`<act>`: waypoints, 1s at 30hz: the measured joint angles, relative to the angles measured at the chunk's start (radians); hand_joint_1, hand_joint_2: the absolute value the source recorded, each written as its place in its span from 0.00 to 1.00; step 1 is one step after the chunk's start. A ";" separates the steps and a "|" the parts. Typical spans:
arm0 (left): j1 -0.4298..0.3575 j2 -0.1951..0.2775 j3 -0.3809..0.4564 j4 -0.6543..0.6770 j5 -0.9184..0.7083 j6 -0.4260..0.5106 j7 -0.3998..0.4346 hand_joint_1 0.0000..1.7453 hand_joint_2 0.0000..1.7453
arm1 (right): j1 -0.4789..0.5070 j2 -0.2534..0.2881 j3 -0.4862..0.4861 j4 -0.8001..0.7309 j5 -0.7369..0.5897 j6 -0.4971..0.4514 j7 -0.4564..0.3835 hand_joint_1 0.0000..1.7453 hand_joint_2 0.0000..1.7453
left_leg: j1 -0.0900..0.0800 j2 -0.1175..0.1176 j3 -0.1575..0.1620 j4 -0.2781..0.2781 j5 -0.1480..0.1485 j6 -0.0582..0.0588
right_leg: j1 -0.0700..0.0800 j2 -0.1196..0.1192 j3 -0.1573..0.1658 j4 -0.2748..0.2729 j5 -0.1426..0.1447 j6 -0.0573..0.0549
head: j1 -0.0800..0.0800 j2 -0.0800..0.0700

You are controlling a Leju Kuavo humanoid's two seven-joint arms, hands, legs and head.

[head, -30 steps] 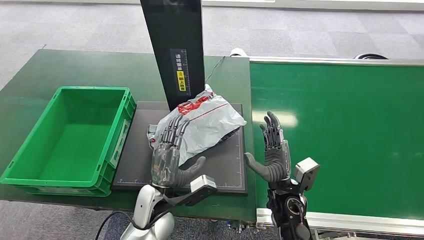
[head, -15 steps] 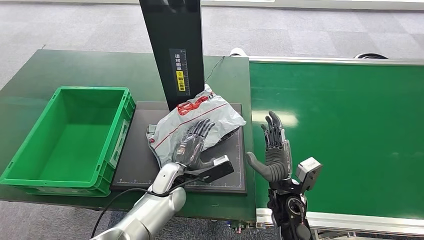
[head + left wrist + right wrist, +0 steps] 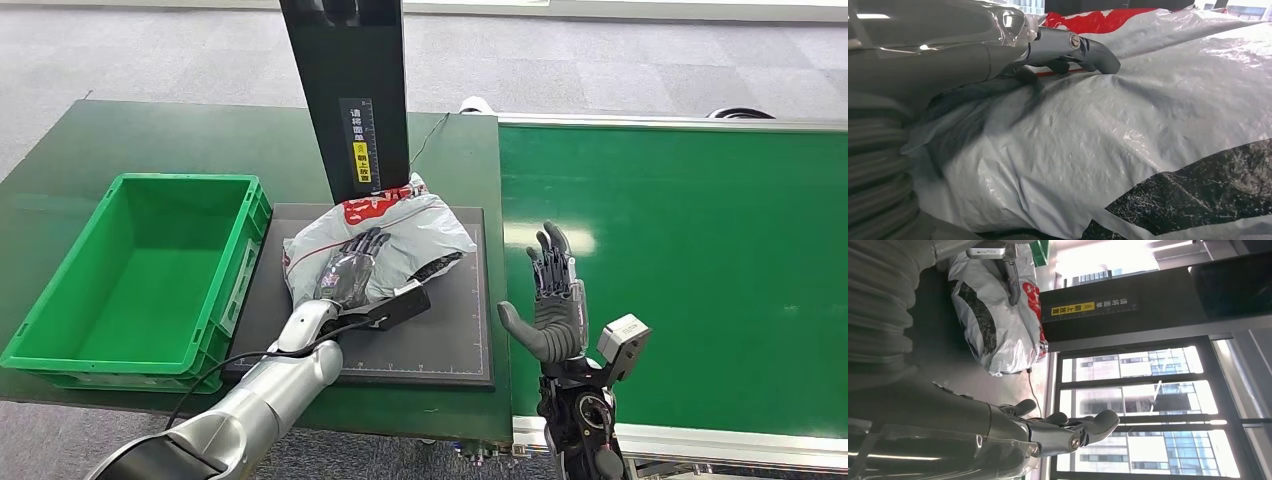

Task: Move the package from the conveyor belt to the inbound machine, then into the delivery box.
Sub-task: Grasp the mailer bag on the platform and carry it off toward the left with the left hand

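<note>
Package (image 3: 385, 232), a crumpled grey plastic mailer with red print at its far end and a black patch on its near right side, lies on the dark flat platform (image 3: 440, 340) of the inbound machine, between the green delivery box (image 3: 140, 275) on the left and the green conveyor belt (image 3: 690, 260) on the right. Its far end touches the foot of the machine's black upright column (image 3: 350, 90), which stands directly behind it and carries a yellow label. The left hand (image 3: 345, 270) lies palm down on top of the package, fingers (image 3: 1088, 47) stretched flat across the plastic and pressing on it; whether it actually grips the bag, I cannot tell. The silver left arm reaches in from the near left, crossing the near edge of the platform. The right hand (image 3: 550, 300) is held upright over the near left edge of the belt, just right of the platform, fingers apart and holding nothing. The delivery box sits on a dark green table (image 3: 60, 150), its right wall just beside the platform's left edge. A thin cable (image 3: 430, 135) runs along the table behind the column.
</note>
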State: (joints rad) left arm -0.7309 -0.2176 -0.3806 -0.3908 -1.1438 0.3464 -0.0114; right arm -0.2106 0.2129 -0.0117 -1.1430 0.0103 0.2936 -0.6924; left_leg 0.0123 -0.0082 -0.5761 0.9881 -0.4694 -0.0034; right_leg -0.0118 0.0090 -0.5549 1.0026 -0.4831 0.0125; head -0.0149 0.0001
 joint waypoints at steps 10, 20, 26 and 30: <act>-0.004 0.004 0.005 0.021 0.010 0.014 -0.051 0.99 1.00 | 0.005 -0.001 -0.013 0.004 -0.001 -0.003 0.000 0.00 1.00 | 0.000 0.000 0.002 0.000 0.000 0.000 | 0.000 0.000 0.002 0.000 0.000 0.000 | 0.000 0.000; 0.013 0.008 0.043 0.019 0.047 0.162 -0.153 1.00 1.00 | 0.006 -0.001 -0.016 0.009 -0.018 -0.002 0.006 0.00 1.00 | 0.000 0.000 0.002 0.000 0.000 0.000 | 0.000 0.000 0.001 0.000 0.000 0.000 | 0.000 0.000; 0.061 0.008 0.093 -0.027 0.173 0.306 -0.353 1.00 1.00 | 0.005 0.000 -0.016 0.015 -0.029 0.000 0.014 0.00 1.00 | 0.000 0.000 0.000 0.000 0.000 0.000 | 0.000 0.000 0.000 0.000 0.000 0.000 | 0.000 0.000; 0.130 0.005 0.153 -0.150 0.340 0.336 -0.560 1.00 1.00 | 0.002 0.000 -0.017 0.022 -0.038 -0.001 0.014 0.00 1.00 | 0.000 0.000 -0.001 0.000 0.000 0.000 | 0.000 0.000 -0.002 0.000 0.000 0.000 | 0.000 0.000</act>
State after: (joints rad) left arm -0.6010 -0.2129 -0.2274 -0.5407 -0.8040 0.6827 -0.5713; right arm -0.2084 0.2128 -0.0284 -1.1214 -0.0281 0.2924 -0.6781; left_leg 0.0123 -0.0079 -0.5772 0.9881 -0.4695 -0.0035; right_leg -0.0118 0.0092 -0.5567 1.0027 -0.4832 0.0124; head -0.0147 0.0001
